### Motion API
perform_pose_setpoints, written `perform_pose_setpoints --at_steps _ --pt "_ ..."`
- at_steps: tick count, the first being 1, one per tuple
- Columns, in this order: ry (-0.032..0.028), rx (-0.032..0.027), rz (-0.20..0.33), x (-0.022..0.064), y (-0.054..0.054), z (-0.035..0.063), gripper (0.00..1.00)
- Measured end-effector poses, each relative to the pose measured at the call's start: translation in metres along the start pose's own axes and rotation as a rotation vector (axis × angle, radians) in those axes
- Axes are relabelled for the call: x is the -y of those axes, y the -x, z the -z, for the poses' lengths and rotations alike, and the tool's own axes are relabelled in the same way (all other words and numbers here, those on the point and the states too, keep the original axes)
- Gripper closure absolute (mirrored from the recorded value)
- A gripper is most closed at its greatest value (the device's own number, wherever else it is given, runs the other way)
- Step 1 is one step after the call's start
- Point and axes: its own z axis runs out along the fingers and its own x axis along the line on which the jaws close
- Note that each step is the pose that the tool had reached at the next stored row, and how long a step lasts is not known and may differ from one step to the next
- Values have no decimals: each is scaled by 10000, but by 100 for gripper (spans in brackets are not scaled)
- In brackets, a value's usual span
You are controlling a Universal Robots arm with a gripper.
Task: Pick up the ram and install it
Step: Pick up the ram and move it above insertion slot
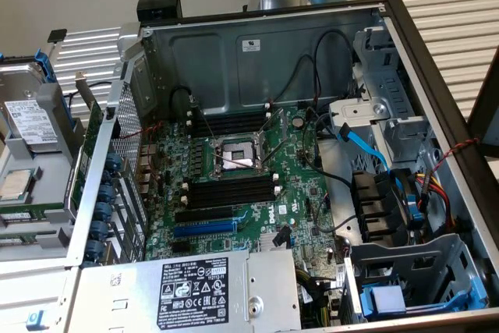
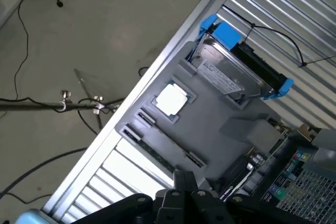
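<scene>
So this looks like the pick-up step, barely started. The ram (image 2: 163, 149), as far as I can make out, is the long thin strip sitting edge-up in a groove of the grey holder (image 2: 226, 109), just beside the loose CPU chip (image 2: 171, 99). That holder sits on the slatted tabletop (image 2: 123, 174) at the exterior view's left of the open case (image 1: 257, 52). The hand (image 2: 185, 182) hovers above the holder, near the strip but apart from it, and honestly I can't tell if it's open or closed. The black memory slots (image 1: 232, 190) on the motherboard look empty, so nothing's installed yet. My guess is that the grab calls for squaring up with the stick's long edge and coming straight down, since the groove leaves little room.
</scene>
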Motion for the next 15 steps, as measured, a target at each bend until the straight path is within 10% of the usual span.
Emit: perform_pose_setpoints --at_steps 15 --pt "77 -159 2719 1 0 -9 89"
